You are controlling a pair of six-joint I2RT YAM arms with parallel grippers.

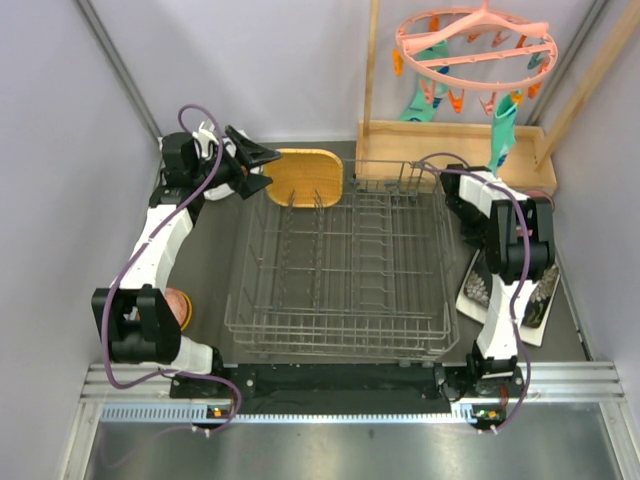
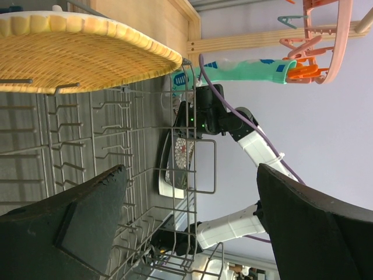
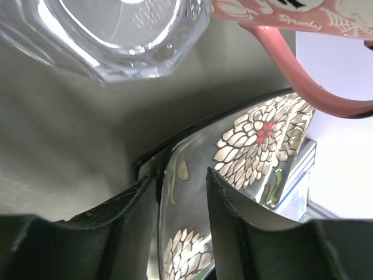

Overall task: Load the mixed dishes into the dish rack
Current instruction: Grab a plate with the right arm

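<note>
The grey wire dish rack (image 1: 340, 270) fills the middle of the table. The yellow wooden plate (image 1: 305, 177) lies at its far left corner, also seen in the left wrist view (image 2: 76, 52). My left gripper (image 1: 255, 165) is open and empty beside that plate, jaws wide apart (image 2: 192, 221). My right gripper (image 1: 478, 262) points down right of the rack. In the right wrist view its jaws (image 3: 183, 227) are partly open around the rim of the black floral plate (image 3: 256, 140), which stands tilted on edge (image 1: 478, 285). A clear glass (image 3: 111, 35) and the pink cup (image 3: 303, 58) sit just beyond.
An orange bowl (image 1: 178, 305) peeks out by the left arm's base. A dark patterned item on white (image 1: 540, 300) lies at the right edge. The wooden tray (image 1: 450, 150), pink peg hanger (image 1: 475, 45) and teal socks (image 1: 505, 130) are at the back right.
</note>
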